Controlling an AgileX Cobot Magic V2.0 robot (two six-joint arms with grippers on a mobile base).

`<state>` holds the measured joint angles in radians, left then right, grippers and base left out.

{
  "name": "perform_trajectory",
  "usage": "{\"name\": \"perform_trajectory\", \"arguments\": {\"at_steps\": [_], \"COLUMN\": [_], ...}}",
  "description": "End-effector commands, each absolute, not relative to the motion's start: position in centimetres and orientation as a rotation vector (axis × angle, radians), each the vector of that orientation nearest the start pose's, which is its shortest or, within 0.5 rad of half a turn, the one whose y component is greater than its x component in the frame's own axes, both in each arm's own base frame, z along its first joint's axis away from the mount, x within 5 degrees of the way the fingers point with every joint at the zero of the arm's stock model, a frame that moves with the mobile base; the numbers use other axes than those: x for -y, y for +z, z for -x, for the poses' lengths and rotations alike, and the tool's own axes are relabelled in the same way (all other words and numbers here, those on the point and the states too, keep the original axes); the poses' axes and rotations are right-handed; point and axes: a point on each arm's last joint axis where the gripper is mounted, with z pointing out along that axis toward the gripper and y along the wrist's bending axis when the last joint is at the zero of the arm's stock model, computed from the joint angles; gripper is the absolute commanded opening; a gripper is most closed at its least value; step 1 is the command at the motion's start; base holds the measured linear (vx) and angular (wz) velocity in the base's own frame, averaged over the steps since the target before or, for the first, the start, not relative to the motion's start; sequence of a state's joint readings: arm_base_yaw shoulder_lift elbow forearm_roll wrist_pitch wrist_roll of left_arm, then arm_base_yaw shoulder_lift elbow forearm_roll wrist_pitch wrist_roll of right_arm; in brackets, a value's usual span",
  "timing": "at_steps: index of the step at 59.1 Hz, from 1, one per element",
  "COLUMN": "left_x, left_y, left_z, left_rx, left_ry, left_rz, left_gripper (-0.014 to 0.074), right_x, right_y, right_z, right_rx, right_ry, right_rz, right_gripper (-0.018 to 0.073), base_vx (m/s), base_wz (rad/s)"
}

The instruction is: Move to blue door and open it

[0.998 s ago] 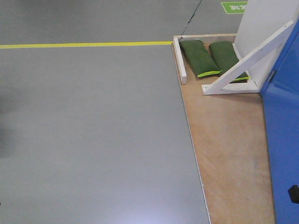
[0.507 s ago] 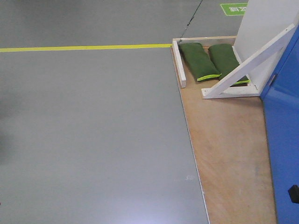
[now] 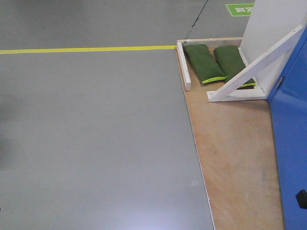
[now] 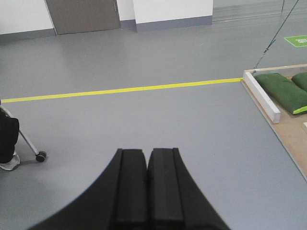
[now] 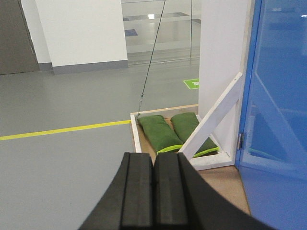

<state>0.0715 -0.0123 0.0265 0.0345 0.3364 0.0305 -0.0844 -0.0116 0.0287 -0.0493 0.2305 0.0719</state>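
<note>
1. The blue door (image 3: 290, 143) stands along the right edge of the wooden board (image 3: 235, 158) as the front camera sees it. Only its lower part shows there, flat and glossy, with a small black piece (image 3: 301, 198) low on it.
2. In the right wrist view the door (image 5: 280, 96) rises from the same side of the board and meets a white wall panel (image 5: 220, 57) at a metal hinge (image 5: 239, 141).
3. A white diagonal brace (image 3: 254, 64) slants from the far end of the board up against the panel.
4. Two green sandbags (image 3: 204, 60) lie side by side at the board's far end. They are partly under the brace and just inside a white wooden strip (image 3: 182, 64) on the board's left edge.
5. Grey floor (image 3: 96, 143) spreads left of the board, and a yellow line (image 3: 86, 48) runs leftward from the board's far left corner.
6. A green floor sign (image 3: 240, 8) lies beyond the board's far end.
7. The left gripper (image 4: 147, 153) has its fingers pressed together with nothing between them. Grey floor is ahead of it, and the board's corner is off to its right.
8. The right gripper (image 5: 153, 158) is likewise squeezed together and holds nothing. It points toward the board and is apart from the door.
</note>
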Motion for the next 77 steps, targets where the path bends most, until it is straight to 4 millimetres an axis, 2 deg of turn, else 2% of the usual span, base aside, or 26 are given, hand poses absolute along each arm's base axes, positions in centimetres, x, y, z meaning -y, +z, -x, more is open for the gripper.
{"name": "perform_trajectory", "arguments": {"at_steps": [1,5,9,24,33,44,53,68,77], "left_x": [-0.5,-0.5,-0.5,-0.5,-0.5,-0.5,-0.5,-0.5,-0.5], "left_y": [18.2,18.2,18.2,18.2,18.2,18.2,18.2,18.2,18.2], "left_z": [-5.4,-5.4,-5.4,-5.4,-5.4,-5.4,-5.4,-5.4,-5.4], "left_rx": [-1.736,-1.736,-1.736,-1.736,-1.736,-1.736,-1.736,-1.736,-1.736], "left_ry": [0.102,0.102,0.102,0.102,0.102,0.102,0.102,0.102,0.102], "left_rz": [0.019,0.019,0.019,0.019,0.019,0.019,0.019,0.019,0.019], "left_gripper": [0.007,0.007,0.007,0.007,0.007,0.007,0.007,0.007,0.007], "right_x": [0.6,0.6,0.7,1.1,2.4,4.8,7.4,12.0,15.7], "right_y": [18.5,19.0,20.3,28.8,32.3,35.4,37.6,40.7,42.4], "right_z": [-5.6,-5.8,-6.1,-8.1,-9.0,-10.0,-10.9,-12.8,-13.1], "right_rx": [-1.656,-1.681,-1.715,-1.659,-1.561,-1.351,-1.142,-0.882,-0.69], "right_ry": [-0.065,-0.071,-0.066,-0.04,-0.039,0.163,0.302,0.455,0.511], "right_rz": [-0.083,-0.091,-0.115,-0.192,-0.366,-0.803,-1.062,-1.277,-1.375], "right_gripper": [0.0002,0.0002,0.0002,0.0002,0.0002,0.0002,0.0002,0.0002,0.0002], "base_vx": [0.0,0.0,0.0,0.0,0.0,0.0,0.0,0.0,0.0], "base_wz": [0.0,0.0,0.0,0.0,0.0,0.0,0.0,0.0,0.0]}}
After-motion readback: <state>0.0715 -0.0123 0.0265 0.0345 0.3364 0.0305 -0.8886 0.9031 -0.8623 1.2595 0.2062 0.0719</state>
